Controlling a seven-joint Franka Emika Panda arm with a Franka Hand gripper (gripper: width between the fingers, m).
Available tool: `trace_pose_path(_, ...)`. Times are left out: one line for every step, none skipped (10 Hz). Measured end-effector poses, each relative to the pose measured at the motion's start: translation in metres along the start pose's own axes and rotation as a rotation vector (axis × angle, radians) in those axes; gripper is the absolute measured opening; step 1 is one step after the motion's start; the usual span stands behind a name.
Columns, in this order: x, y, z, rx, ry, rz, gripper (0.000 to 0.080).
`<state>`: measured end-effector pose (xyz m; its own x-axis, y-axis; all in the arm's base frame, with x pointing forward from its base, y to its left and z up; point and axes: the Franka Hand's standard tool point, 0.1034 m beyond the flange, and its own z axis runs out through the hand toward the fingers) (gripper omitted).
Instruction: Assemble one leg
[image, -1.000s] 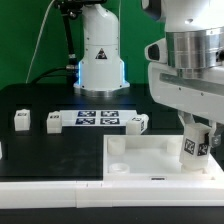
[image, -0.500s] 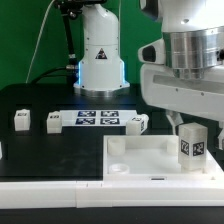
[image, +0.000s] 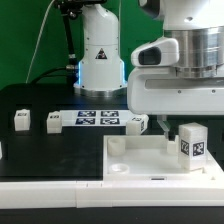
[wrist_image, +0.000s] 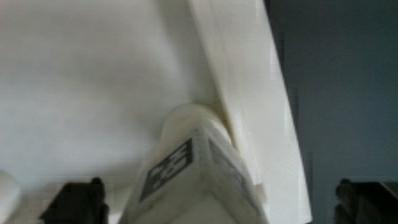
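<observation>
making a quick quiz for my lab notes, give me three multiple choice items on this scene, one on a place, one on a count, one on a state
1. Where does the upright leg stand?
A. lying on the floor
B. on the white tray-like part, toward the exterior view's right
C. hanging in the air

2. How many small white posts sit on the table at the exterior view's left of the marker board?
A. none
B. five
C. two

3. How is the gripper?
A. open, fingertips wide apart
B. shut on the leg
C. shut on a cable

Answers:
1 B: the leg's base rests on the tray-like part.
2 C: a second post stands beside the first.
3 A: the wrist view shows clear gaps between both fingertips and the leg.
</observation>
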<state>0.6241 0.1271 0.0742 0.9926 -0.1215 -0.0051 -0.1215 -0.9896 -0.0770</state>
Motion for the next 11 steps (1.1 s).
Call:
trace_pose_path(0.0006, 0.0025, 0.0000, 0.000, 0.000, -0.109, 0.0649)
trace_pose_path(0.0010, 0.0044, -0.0001, 0.000, -0.002, -0.187, 0.0649)
trace_pose_path(0.0004, 0.0050, 0.0001, -0.001, -0.006, -0.215, 0.0649)
trace_pose_path(0.0005, 0.0049, 0.0002, 0.000, -0.005, -0.244, 0.0649)
trace_pose_path(0.0004, 0.0048, 0.0003, 0.000, -0.005, -0.244, 0.0562)
trace_pose_path(0.0004, 0.0049, 0.0003, 0.000, -0.005, -0.244, 0.0419)
trace_pose_path(0.0004, 0.0049, 0.0004, 0.000, -0.005, -0.244, 0.0419)
trace_pose_path(0.0006, 0.0056, 0.0004, 0.000, -0.005, -0.238, 0.0292)
trace_pose_path(0.0007, 0.0058, 0.0004, 0.000, -0.005, -0.212, 0.0292)
trace_pose_path(0.0007, 0.0059, 0.0004, 0.002, -0.006, -0.181, 0.0292)
trace_pose_path(0.0007, 0.0061, 0.0004, 0.006, -0.007, -0.085, 0.0292)
